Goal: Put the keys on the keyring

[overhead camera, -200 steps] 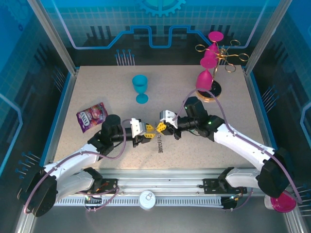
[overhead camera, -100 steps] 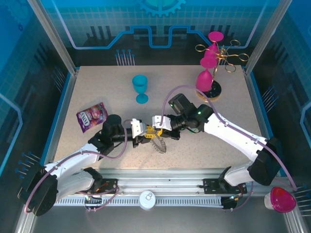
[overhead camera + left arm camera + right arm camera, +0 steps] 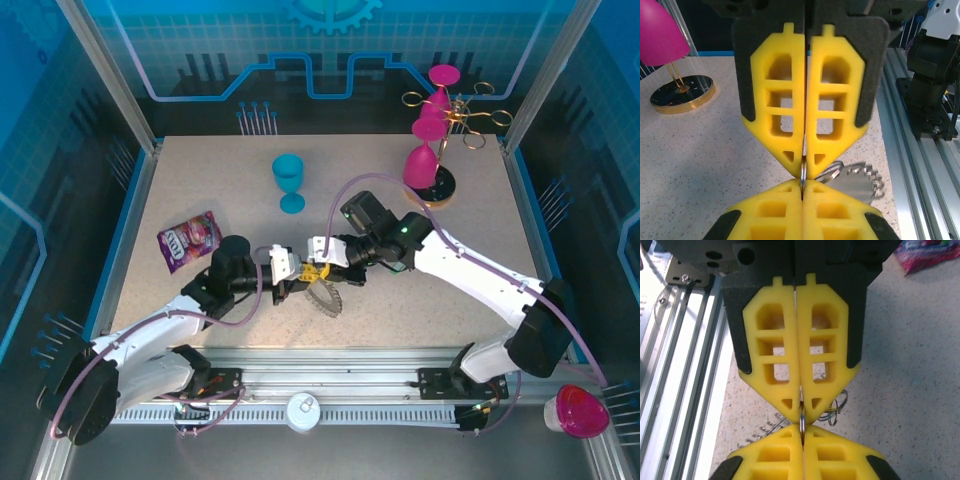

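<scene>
One keyring, a frilly grey loop, hangs just below two meeting sets of fingertips, front-centre of the worktop. We note the left end effector and right end effector tip to tip, both clenched on its thin wire. Both arms reach well above the worktop, angled inward. We count one blue goblet and one snack bag. The surface is speckled beige, the walls blue.

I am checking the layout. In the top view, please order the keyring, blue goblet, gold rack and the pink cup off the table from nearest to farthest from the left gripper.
From the left gripper:
1. keyring, at its fingertips.
2. blue goblet, farther back.
3. gold rack, back right.
4. pink cup, near right corner.
</scene>
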You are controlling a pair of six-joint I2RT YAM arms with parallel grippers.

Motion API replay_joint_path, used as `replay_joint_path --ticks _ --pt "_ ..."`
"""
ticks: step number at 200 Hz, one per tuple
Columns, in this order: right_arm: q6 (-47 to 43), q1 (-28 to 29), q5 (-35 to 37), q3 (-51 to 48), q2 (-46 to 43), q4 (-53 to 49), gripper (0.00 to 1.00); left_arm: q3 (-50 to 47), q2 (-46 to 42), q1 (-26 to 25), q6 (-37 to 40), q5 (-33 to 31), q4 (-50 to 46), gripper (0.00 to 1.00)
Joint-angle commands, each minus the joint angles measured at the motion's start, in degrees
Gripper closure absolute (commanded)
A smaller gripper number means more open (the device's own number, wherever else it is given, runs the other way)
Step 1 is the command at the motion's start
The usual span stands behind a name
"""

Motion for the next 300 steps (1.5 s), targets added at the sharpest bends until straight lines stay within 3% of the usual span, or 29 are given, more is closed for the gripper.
replay_joint_path --ticks 1,44,140,190,210,229,254,300 --pt "5.55 -2.98 -7.41 -5.01 -6.19 10.63 0.80 1.28 -0.55 -0.04 0.56 1.70 1.44 1.00" --pt "11.28 -9.27 -17.26 -17.96 -12.62 26.83 0.74 -0.45 -1.52 -0.01 -1.38 2.62 6.51 1.00" --pt "16.55 -8.72 -22.02 -24.93 -11.82 39.62 0.72 -2.34 -0.29 -0.04 -7.42 4.12 16.15 1.00" --pt "17.13 -8.20 -22.59 -24.45 -10.93 41.04 0.82 -2.72 0.30 0.00 -9.21 4.42 18.70 1.00" --pt "17.61 -8.10 -22.93 -24.12 -10.91 41.42 0.97 -2.65 0.35 0.04 -9.24 4.32 18.55 1.00" --pt "16.87 -8.11 -22.31 -23.16 -11.18 39.20 1.00 -2.46 0.24 -0.03 -8.60 3.09 17.07 1.00" --pt "11.52 -7.77 -18.72 -18.35 -11.30 28.16 1.00 -1.31 -0.39 -0.04 -5.70 0.54 11.68 0.83" --pt "0.85 -4.66 -5.02 -5.89 -7.01 2.78 1.00 0.85 -0.75 0.00 -1.60 -1.81 3.61 0.81"
